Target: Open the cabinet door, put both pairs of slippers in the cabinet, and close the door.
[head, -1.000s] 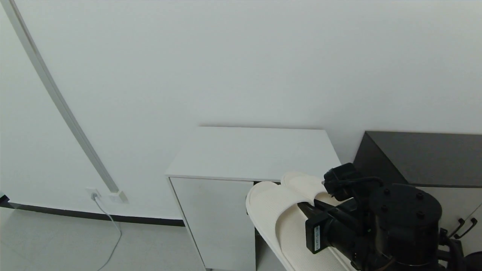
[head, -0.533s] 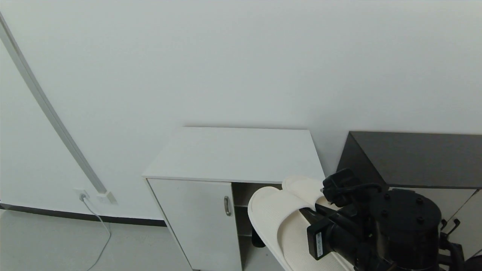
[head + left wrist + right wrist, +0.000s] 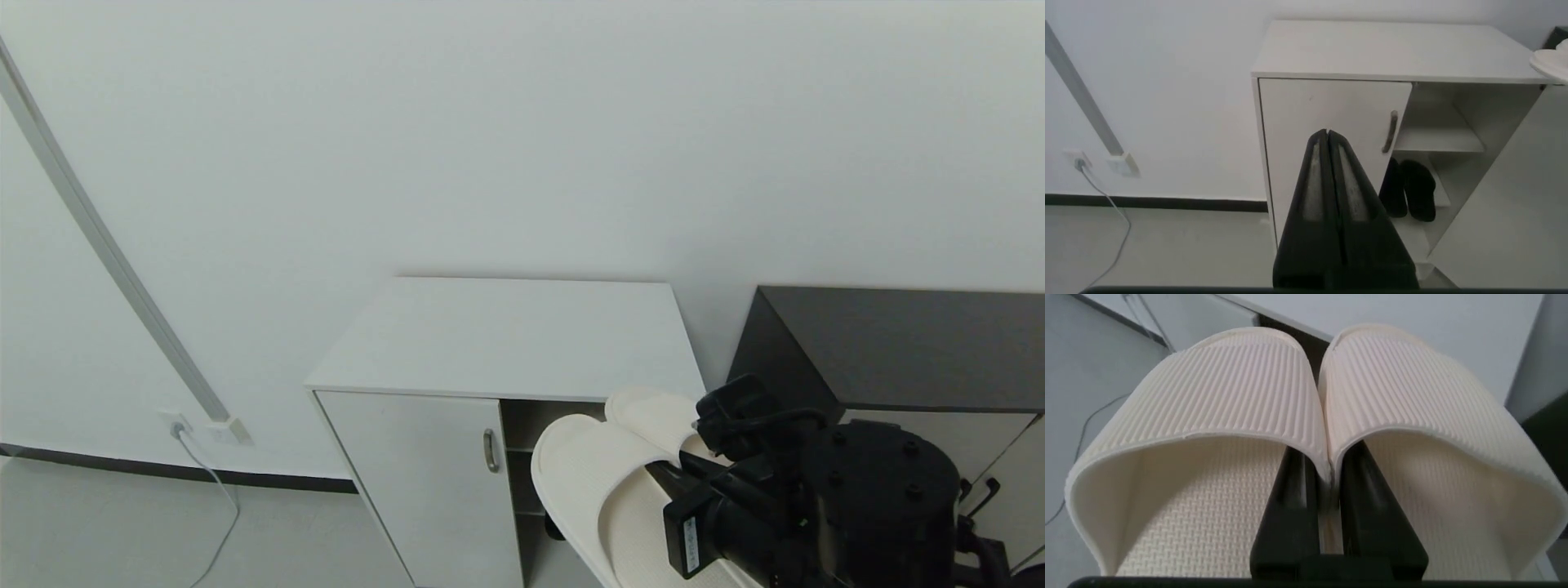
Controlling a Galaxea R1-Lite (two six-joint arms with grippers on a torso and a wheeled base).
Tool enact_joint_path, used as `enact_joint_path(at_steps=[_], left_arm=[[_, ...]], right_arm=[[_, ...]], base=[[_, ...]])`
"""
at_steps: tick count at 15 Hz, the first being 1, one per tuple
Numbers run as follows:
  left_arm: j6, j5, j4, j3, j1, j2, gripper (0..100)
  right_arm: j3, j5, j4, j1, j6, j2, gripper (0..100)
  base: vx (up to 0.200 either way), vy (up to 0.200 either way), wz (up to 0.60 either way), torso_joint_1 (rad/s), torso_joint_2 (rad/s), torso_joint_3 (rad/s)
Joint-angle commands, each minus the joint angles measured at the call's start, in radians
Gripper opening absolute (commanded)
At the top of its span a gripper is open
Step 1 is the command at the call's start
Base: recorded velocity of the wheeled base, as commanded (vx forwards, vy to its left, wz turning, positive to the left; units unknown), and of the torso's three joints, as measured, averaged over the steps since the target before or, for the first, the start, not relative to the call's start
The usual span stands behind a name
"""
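Slippers, the white slippers (image 3: 588, 465), sit side by side in the right hand (image 3: 1327, 498), held off the floor just on the near side of the cabinet (image 3: 506, 335), toes pointing toward its open right half. One finger runs into each slipper, and the two are clamped together on the adjoining inner walls of the pair. The cabinet's left door (image 3: 416, 474) is closed, its handle (image 3: 489, 450) at the inner edge; the right door (image 3: 1503, 212) stands swung out. Inside, a shelf (image 3: 1437, 140) crosses the open half, and below it lie the dark slippers (image 3: 1410, 188), side by side. The left hand (image 3: 1328, 139) hangs on the near side of the closed door, fingers pressed together on nothing. Right of the white cabinet stands a dark cabinet (image 3: 890, 343). Far left, a cable (image 3: 224, 506) drops from a wall socket (image 3: 175, 425).
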Motion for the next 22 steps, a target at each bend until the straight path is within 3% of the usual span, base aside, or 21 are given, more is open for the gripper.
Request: enact_joint_path(at_steps=[1, 8, 22], left_arm=[[0.0, 0.0, 0.0, 0.0, 0.0, 0.0, 0], [0.0, 0.0, 0.0, 0.0, -0.001, 0.0, 0], [0.0, 0.0, 0.0, 0.0, 0.0, 0.0, 0]], right_arm=[[0.012, 0.001, -0.003, 0.015, 0.001, 0.004, 0], [0.038, 0.032, -0.055, 0.017, -0.005, 0.013, 0], [0.043, 0.032, -0.059, 0.029, -0.004, 0.03, 0]], base=[[0.0, 0.0, 0.0, 0.0, 0.0, 0.0], [0.0, 0.0, 0.0, -0.011, 0.02, 0.014], [0.0, 0.0, 0.0, -0.166, 0.37, 0.205]])
